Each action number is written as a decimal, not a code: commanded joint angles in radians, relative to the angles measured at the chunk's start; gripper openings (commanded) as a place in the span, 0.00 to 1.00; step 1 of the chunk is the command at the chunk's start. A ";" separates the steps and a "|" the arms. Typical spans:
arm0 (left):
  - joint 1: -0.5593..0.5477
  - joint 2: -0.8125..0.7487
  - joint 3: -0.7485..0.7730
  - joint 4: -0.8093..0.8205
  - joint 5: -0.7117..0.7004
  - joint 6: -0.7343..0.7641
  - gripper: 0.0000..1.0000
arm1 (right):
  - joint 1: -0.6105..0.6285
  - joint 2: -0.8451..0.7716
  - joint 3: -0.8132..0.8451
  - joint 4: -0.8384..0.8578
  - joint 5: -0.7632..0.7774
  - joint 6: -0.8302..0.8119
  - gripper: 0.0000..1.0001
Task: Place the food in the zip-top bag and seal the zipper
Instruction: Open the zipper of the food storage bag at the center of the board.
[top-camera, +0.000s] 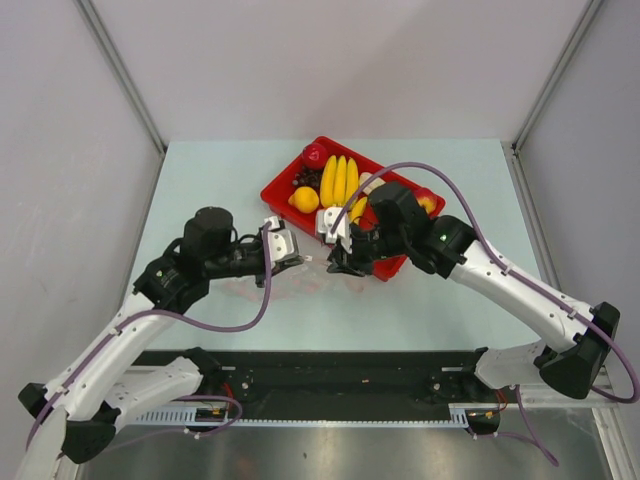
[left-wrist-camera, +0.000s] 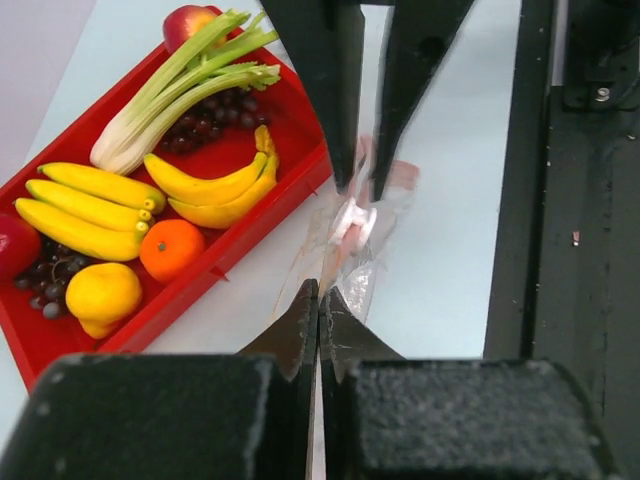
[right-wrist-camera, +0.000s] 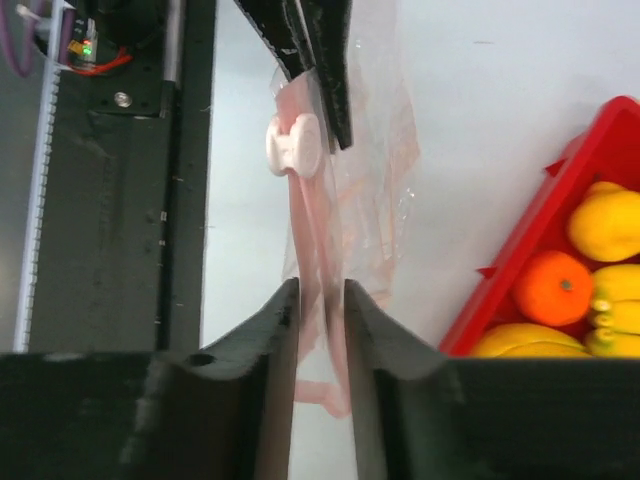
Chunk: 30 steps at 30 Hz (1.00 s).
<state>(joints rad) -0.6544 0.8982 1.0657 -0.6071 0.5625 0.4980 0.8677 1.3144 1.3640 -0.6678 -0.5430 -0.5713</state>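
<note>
The clear, crinkly plastic zip-top bag (left-wrist-camera: 352, 265) is held up above the pale blue-green counter (top-camera: 200, 180), just beside the near long side of the red rectangular tray (left-wrist-camera: 232, 152) and between the two arms. The left pincer (left-wrist-camera: 318, 305) is pressed together, and its two black tips pinch the thin film at one end of the zip-top bag. The right pincer (right-wrist-camera: 320, 295) stands at the other end. Its fingers are only a little apart, and the narrow pink zipper (right-wrist-camera: 300, 215) runs through the gap between them. I cannot tell if the fingers really press on the zipper or only stand around it. A small white plastic slider (right-wrist-camera: 295, 146) sits on the zipper, close to the tips of the left pincer. The zip-top bag looks flat and wrinkled, and all the food that I can see is in the red tray, not in the bag. There are the yellow bananas (left-wrist-camera: 85, 205), a second curved pair of them beside, the long green-white leek-like stalk (left-wrist-camera: 170, 100) lying across, the round orange (left-wrist-camera: 170, 250), the yellow lemon (left-wrist-camera: 100, 295), the dark purple grapes (left-wrist-camera: 205, 115) under the stalk, and a red apple (left-wrist-camera: 188, 20) at the far corner.
</note>
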 joint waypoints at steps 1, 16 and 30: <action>0.013 -0.038 -0.041 0.076 -0.053 -0.052 0.00 | -0.057 -0.038 0.032 0.056 0.081 0.103 0.50; 0.128 -0.127 -0.148 0.221 0.146 -0.174 0.00 | -0.360 -0.141 -0.097 0.155 -0.089 0.271 0.82; 0.170 -0.042 -0.069 0.136 0.310 -0.148 0.00 | -0.081 -0.064 -0.154 0.224 0.084 0.074 0.37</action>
<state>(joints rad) -0.5072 0.8429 0.9413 -0.4545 0.7757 0.3405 0.7776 1.2282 1.2129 -0.5091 -0.5167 -0.4404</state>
